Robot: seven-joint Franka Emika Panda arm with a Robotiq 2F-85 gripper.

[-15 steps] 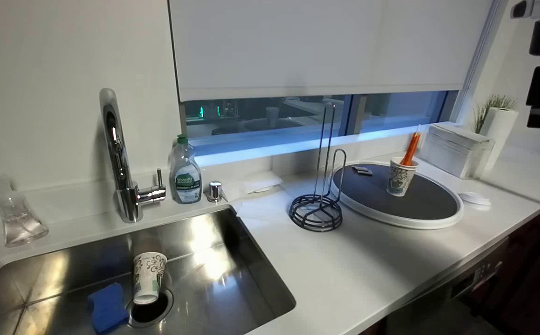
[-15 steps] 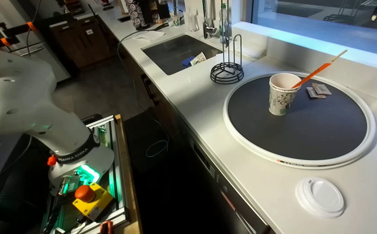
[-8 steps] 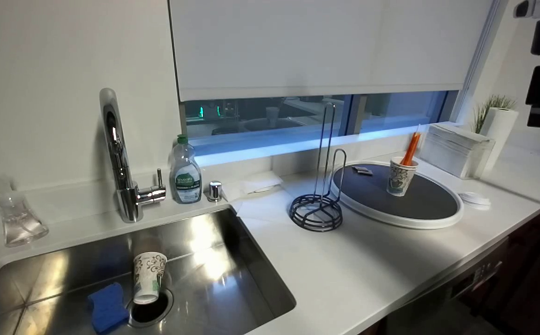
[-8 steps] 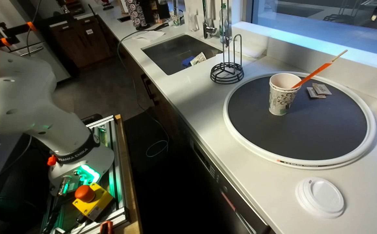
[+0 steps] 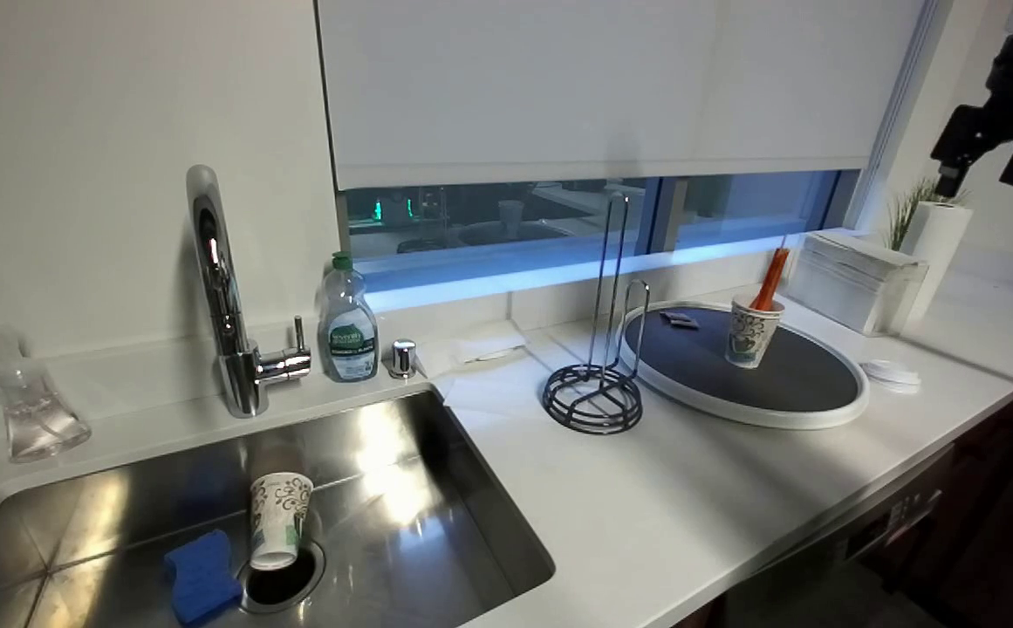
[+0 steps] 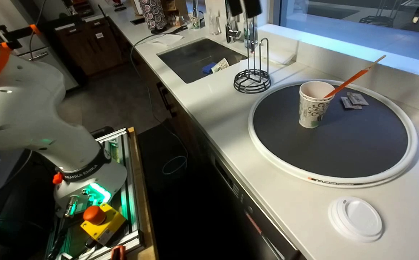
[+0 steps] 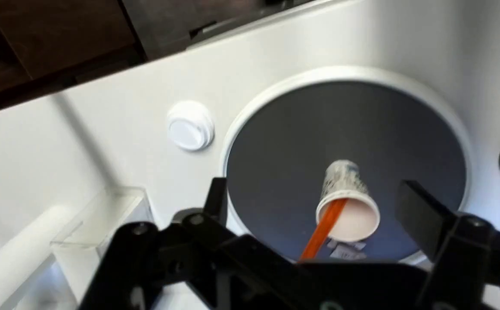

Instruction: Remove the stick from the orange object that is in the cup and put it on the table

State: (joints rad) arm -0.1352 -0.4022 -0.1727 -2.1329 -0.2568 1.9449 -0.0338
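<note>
The orange object point(image 6: 352, 82) is a slim orange sleeve leaning in a patterned paper cup point(image 6: 312, 113), which stands upright on the round dark tray point(image 6: 324, 155). A thin pale stick point(image 6: 377, 61) sticks out of its upper end. The cup point(image 5: 748, 336) and orange object point(image 5: 770, 281) also show in an exterior view. My gripper point(image 5: 983, 177) is in the air above and beyond the tray. In the wrist view my gripper point(image 7: 314, 191) is open and empty, with the cup point(image 7: 344, 181) and orange object point(image 7: 325, 228) between its fingers but farther off; the stick is hidden there. The table point(image 5: 593, 506) is the white countertop.
A tall wire holder point(image 5: 593, 401) stands beside the tray. White lids point(image 6: 357, 220) and small packets point(image 6: 354, 100) lie nearby. A clear box point(image 5: 855, 279) and white roll point(image 5: 938, 244) stand behind. The sink point(image 5: 401, 523) holds another cup point(image 5: 279, 523) and a blue sponge point(image 5: 202, 576).
My gripper has moved left and slightly up in an exterior view and has turned, so both fingers show. Its fingertips have entered at the top of an exterior view. Cup and orange object are unmoved.
</note>
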